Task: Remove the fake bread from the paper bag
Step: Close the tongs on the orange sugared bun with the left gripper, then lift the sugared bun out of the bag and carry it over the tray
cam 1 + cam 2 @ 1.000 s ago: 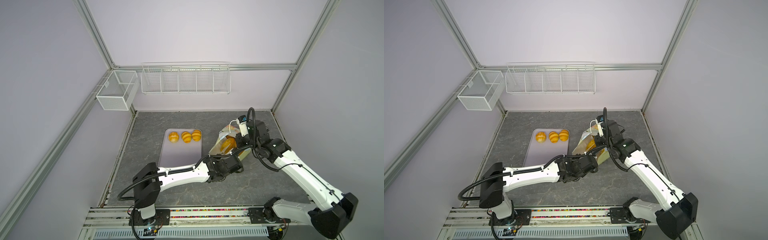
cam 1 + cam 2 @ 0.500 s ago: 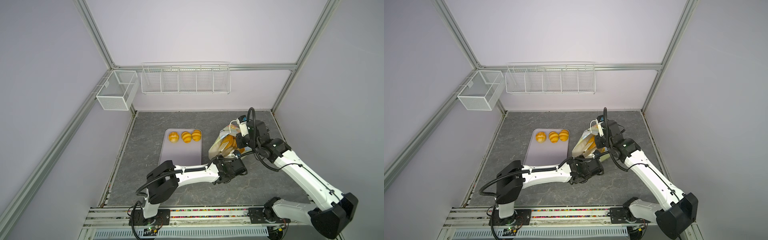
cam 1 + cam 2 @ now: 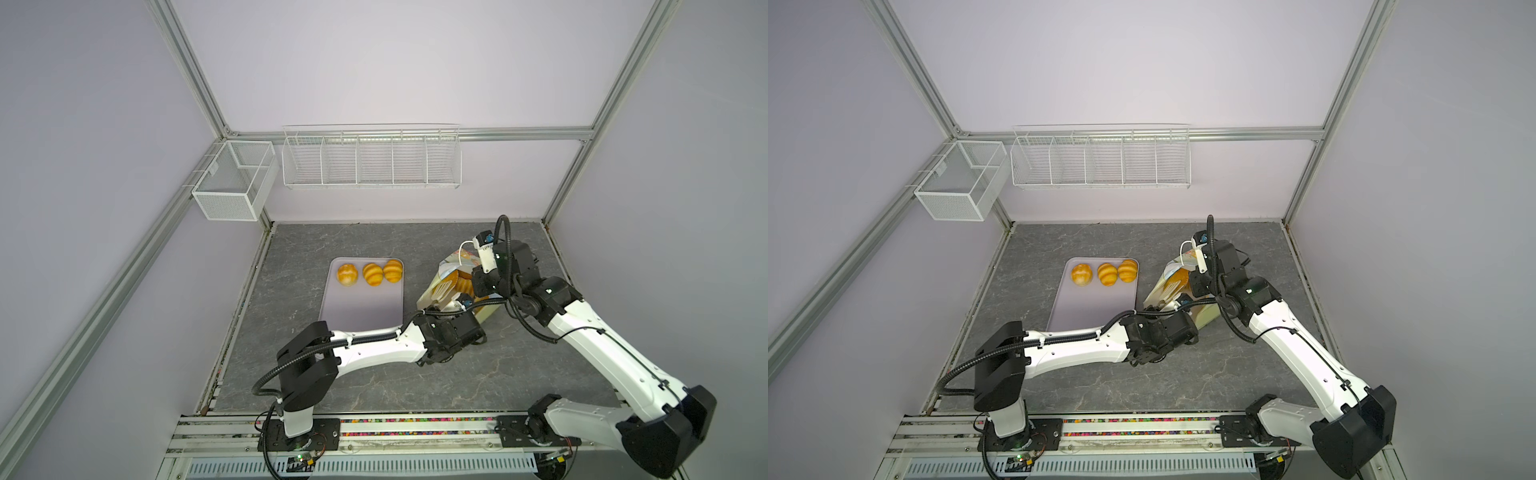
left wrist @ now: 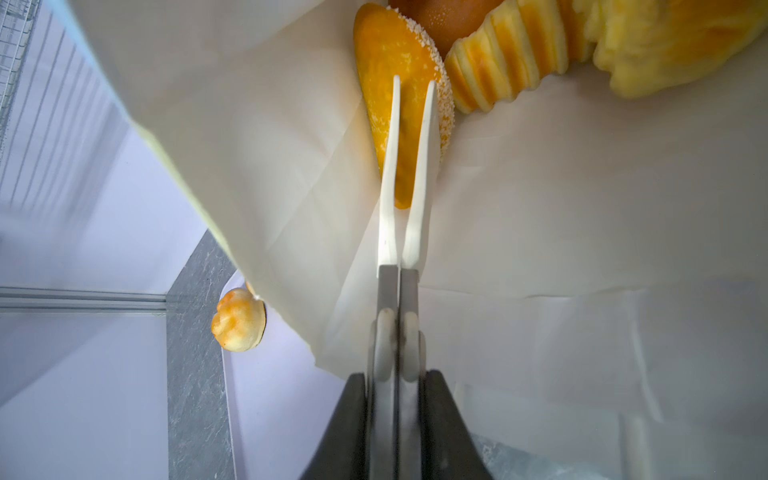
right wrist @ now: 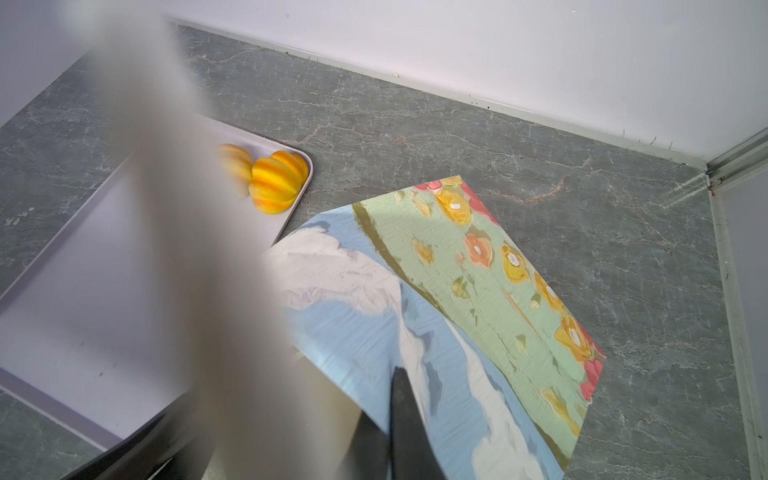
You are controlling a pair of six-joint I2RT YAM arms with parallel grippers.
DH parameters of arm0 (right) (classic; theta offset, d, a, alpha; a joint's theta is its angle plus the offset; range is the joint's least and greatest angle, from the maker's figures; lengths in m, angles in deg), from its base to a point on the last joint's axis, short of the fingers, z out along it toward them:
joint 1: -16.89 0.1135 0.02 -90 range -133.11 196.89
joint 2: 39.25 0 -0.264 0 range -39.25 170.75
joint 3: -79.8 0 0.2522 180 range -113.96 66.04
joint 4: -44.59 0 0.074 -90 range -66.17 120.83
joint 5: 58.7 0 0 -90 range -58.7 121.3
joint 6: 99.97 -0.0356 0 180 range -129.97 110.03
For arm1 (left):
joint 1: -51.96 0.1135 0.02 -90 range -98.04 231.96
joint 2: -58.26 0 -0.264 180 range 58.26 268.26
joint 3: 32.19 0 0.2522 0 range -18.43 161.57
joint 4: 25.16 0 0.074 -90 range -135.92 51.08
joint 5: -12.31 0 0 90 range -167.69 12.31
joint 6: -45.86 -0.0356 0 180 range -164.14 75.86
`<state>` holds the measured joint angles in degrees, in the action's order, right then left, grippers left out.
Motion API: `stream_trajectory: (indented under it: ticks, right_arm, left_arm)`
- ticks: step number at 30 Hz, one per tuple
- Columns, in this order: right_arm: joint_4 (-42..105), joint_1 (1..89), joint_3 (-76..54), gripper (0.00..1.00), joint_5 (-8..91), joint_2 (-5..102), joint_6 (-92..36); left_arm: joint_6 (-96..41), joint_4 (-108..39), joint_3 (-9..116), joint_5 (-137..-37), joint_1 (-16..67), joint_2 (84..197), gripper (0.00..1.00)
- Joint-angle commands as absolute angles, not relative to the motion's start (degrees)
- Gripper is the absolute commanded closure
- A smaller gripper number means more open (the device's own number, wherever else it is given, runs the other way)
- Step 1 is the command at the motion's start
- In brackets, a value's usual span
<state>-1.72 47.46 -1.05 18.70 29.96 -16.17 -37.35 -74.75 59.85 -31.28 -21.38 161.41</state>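
1. In both top views the right claw (image 3: 473, 275) is clenched on the rim of the paper bag (image 3: 434, 293). Three ridged buns (image 3: 372, 274) sit on a tray (image 3: 361, 309), well apart from that claw.
2. Left wrist view: the left claw (image 4: 413, 83), inside the bag, is nearly closed in front of the speckled oval bread (image 4: 395, 45). A ridged loaf (image 4: 498, 58) lies just beside its fingertips.
3. Right wrist view: the bag's printed side stretches away from the right claw.
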Motion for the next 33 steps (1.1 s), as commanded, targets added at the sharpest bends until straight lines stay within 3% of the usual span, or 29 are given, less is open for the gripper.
stream_trajectory:
  ticks: [1,13,33]
  right_arm:
    - [-2.43,47.71,-0.93,0.93,18.53,29.46,-16.67]
    - [-2.12,47.67,-1.37,0.93,17.77,31.34,-17.47]
    - [-1.82,47.6,-4.32,0.93,17.02,34.82,-18.32]
  left_arm:
    - [-37.7,-72.07,58.36,-33.37,-20.99,156.49,1.0]
    - [-38.63,-72.19,53.57,-44.16,-21.02,145.78,1.0]
    - [-36.78,-78.16,53.03,-49.03,-21.27,134.63,1.0]
